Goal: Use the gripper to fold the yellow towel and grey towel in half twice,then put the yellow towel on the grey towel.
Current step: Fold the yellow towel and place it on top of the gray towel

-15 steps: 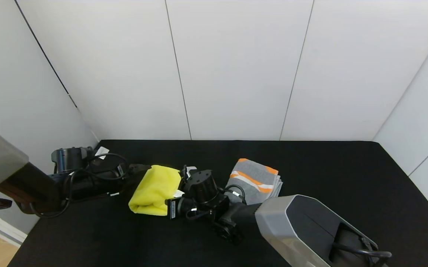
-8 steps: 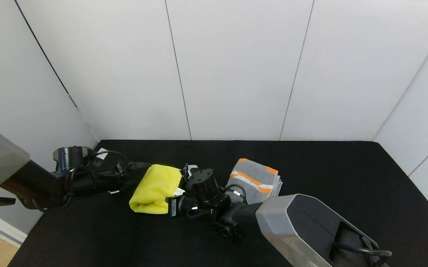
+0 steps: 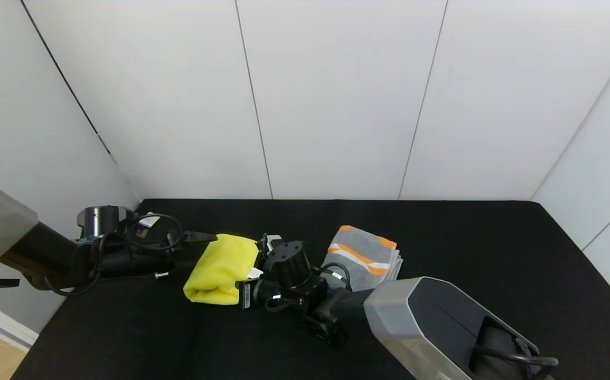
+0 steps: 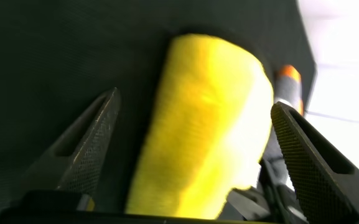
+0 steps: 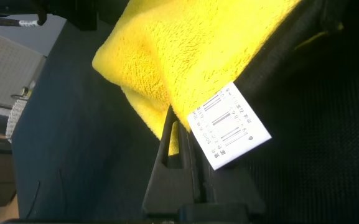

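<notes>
We note the right gripper [image 5: 176,140] clamped on the yellow towel [image 3: 220,268]; the left gripper [image 4: 195,155] gapes wide, empty. The head and right wrist views show the white tag [image 5: 229,124].

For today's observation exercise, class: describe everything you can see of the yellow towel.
The yellow towel is a bright yellow, fluffy microfibre cloth, folded into a thick, rounded bundle lying on the black table, left of the folded grey towel and apart from it. A small white tag printed with barcode lines hangs at one edge. The right gripper is shut on that edge, beside the tag. The left gripper stands open on the other side, its fingers not touching the cloth.
</notes>
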Tool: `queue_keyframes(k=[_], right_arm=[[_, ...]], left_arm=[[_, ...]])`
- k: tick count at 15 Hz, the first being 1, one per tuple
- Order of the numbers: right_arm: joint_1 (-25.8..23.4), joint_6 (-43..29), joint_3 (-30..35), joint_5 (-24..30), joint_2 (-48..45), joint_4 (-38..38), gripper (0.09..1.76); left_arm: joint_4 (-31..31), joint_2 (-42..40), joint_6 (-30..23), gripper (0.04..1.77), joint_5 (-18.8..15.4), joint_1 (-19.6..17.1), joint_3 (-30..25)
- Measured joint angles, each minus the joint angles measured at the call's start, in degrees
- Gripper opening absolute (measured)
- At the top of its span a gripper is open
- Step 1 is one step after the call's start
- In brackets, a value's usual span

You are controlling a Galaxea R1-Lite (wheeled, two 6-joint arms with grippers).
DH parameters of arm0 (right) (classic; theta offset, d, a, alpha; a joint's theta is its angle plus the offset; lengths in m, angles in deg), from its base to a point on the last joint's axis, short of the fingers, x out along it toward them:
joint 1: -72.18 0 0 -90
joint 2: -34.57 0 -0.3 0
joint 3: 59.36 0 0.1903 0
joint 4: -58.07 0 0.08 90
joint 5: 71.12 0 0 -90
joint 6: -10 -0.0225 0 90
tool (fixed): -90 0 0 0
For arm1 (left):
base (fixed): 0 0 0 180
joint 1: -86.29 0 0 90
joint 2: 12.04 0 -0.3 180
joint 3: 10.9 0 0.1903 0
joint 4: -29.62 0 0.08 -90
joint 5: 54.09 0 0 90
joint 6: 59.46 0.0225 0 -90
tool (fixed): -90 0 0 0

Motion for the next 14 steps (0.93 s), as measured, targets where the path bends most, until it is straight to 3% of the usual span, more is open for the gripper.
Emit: queue_keyframes(k=[5,7,10,14], right_arm=[[-0.05,-0.01,0.00,-0.39,-0.02,-0.02,0.15],[-0.05,-0.09,0.06,-0.85,-0.02,-0.55,0.15],[-0.11,-0.01,0.34,-0.89,-0.02,-1.51,0.15],[-0.13,0.00,0.88,-0.88,-0.02,-3.06,0.15]], left_arm=[[-2.18,-0.61,-0.24,1.72,-3.99,-0.06,0.38],[-2.15,-0.74,-1.88,1.72,-8.75,-0.11,0.44],[-1.96,-0.41,-2.56,1.72,-10.23,-0.17,0.66],[-1.62,-0.07,-2.32,1.72,-15.37,-0.17,0.63]])
